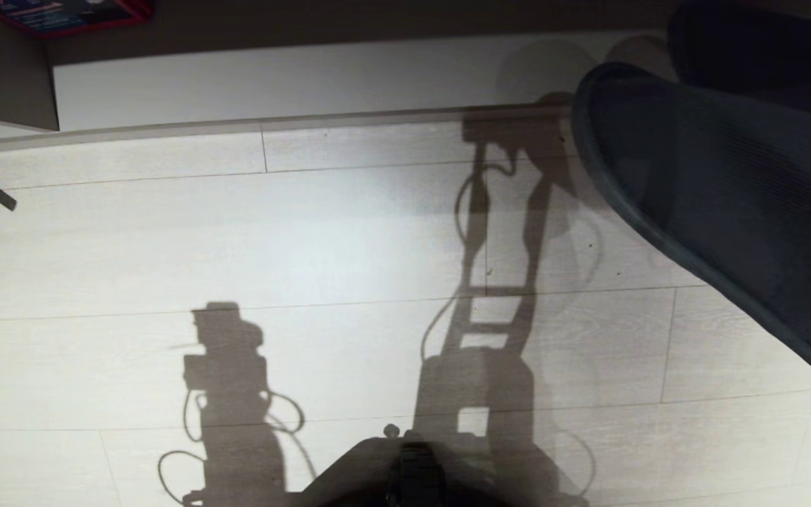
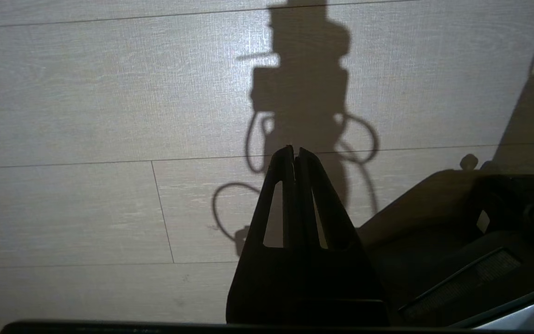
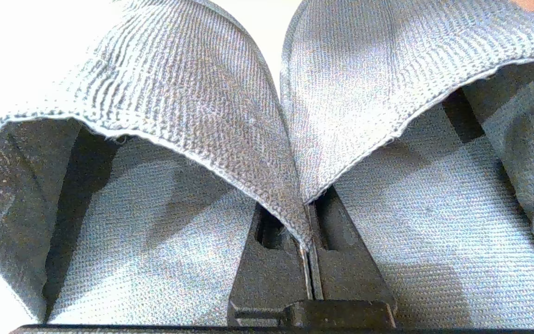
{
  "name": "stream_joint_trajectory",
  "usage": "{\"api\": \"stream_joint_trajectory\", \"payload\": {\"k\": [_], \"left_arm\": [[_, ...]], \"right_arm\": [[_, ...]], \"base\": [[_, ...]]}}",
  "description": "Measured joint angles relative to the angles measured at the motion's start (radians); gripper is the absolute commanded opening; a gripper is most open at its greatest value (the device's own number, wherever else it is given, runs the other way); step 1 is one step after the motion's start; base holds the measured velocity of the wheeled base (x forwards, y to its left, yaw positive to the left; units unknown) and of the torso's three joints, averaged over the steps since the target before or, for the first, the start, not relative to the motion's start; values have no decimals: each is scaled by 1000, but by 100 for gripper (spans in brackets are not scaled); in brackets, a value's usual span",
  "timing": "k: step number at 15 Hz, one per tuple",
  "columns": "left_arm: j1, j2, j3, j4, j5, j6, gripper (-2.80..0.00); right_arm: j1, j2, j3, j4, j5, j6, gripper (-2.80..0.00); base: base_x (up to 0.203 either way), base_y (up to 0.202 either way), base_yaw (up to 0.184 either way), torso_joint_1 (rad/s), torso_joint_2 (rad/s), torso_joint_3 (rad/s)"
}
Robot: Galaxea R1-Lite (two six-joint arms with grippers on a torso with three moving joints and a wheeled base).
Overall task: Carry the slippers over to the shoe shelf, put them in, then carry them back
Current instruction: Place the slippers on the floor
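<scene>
The two grey-blue fabric slippers (image 3: 188, 93) fill the right wrist view side by side, open backs toward the camera. My right gripper (image 3: 305, 218) is shut on their touching inner edges, pinching both together. That gripper is outside the head view; only its arm's shadow lies on the floor. What looks like the shoe shelf's pale base board (image 1: 307, 77) runs along the far side of the floor, with a taupe panel (image 1: 4, 84) at its left. My left gripper (image 2: 295, 150) hangs shut and empty over the pale wood floor, parked.
A dark mesh office chair (image 1: 729, 197) juts in from the right over the floor. A red and blue item (image 1: 60, 14) lies at the far left corner. A small dark strip (image 1: 1, 196) lies on the floor at the left. My base (image 1: 412, 472) shows at the near edge.
</scene>
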Motion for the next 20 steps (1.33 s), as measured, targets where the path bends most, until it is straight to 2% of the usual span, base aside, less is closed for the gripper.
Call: {"api": "stream_joint_trajectory", "payload": {"k": [4, 6, 8, 12, 20], "left_arm": [[0, 0, 0, 0, 0, 0, -280], [0, 0, 0, 0, 0, -1, -280], [0, 0, 0, 0, 0, 0, -280], [0, 0, 0, 0, 0, 0, -280], [0, 0, 0, 1, 1, -4, -280]], "right_arm": [[-6, -255, 34, 272, -67, 25, -280], [-53, -365, 41, 395, -86, 42, -280], [-130, -451, 54, 461, -89, 58, -280], [-257, -599, 144, 480, -84, 74, -280], [-323, -818, 448, 482, -75, 101, -280]], "base": [[0, 0, 0, 0, 0, 0], [0, 0, 0, 0, 0, 0], [0, 0, 0, 0, 0, 0], [0, 0, 0, 0, 0, 0], [0, 0, 0, 0, 0, 0]]}}
